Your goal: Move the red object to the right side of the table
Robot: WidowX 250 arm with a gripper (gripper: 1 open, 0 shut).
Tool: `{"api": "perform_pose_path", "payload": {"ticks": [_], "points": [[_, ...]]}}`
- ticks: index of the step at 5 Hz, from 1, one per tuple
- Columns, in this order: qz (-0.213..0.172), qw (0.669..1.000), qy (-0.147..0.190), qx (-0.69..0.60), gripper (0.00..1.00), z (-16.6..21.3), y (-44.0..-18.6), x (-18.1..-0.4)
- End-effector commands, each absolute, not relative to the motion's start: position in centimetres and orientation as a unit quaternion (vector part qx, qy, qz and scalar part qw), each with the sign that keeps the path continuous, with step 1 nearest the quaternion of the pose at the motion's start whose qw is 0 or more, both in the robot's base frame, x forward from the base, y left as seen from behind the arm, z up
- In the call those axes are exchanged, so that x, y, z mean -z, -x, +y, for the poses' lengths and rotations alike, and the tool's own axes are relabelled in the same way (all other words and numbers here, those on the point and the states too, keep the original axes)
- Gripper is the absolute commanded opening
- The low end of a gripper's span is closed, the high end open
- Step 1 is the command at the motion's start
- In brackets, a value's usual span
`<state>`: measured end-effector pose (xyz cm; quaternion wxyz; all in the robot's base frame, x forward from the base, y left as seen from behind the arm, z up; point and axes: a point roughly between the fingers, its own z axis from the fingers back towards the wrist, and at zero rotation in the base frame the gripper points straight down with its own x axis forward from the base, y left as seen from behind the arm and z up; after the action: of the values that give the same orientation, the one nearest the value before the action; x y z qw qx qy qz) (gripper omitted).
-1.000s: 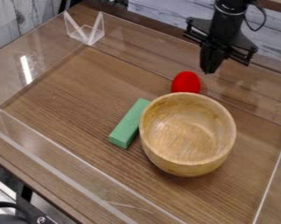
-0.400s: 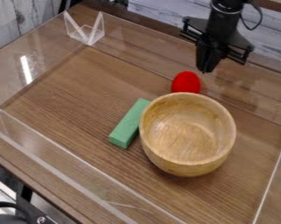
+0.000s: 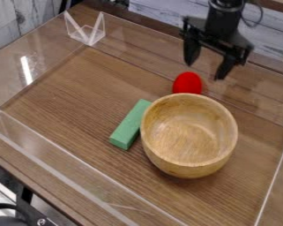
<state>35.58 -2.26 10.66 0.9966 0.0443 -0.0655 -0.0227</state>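
Observation:
The red object (image 3: 187, 83) is a small matte rounded toy lying on the wooden table (image 3: 73, 97), just behind the rim of the wooden bowl. My gripper (image 3: 214, 68) hangs above and a little behind-right of it, its two black fingers (image 3: 193, 55) spread apart with nothing between them. The gripper does not touch the red object.
A large wooden bowl (image 3: 189, 134) sits in front of the red object. A green rectangular block (image 3: 130, 124) lies to the bowl's left. Low clear acrylic walls (image 3: 38, 66) border the table, with a clear stand (image 3: 85, 29) at the back left.
The gripper's fingers were together and have now spread wide. The arm has stayed roughly in place above the red object, which has not moved.

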Motion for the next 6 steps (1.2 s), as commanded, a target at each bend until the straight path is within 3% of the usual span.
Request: {"api": "perform_pose_path", "payload": {"ticks": [1, 2, 4, 6], "points": [[-0.109, 0.993, -0.043, -0.028, 1.00, 1.2, -35.3, -14.9], [-0.110, 0.989, -0.051, -0.087, 1.00, 5.9, -35.3, -15.9], [-0.108, 0.983, -0.063, -0.132, 1.00, 12.3, -36.9, -14.0], [-0.110, 0.991, -0.053, -0.049, 1.00, 10.5, -36.9, -12.1]]}}
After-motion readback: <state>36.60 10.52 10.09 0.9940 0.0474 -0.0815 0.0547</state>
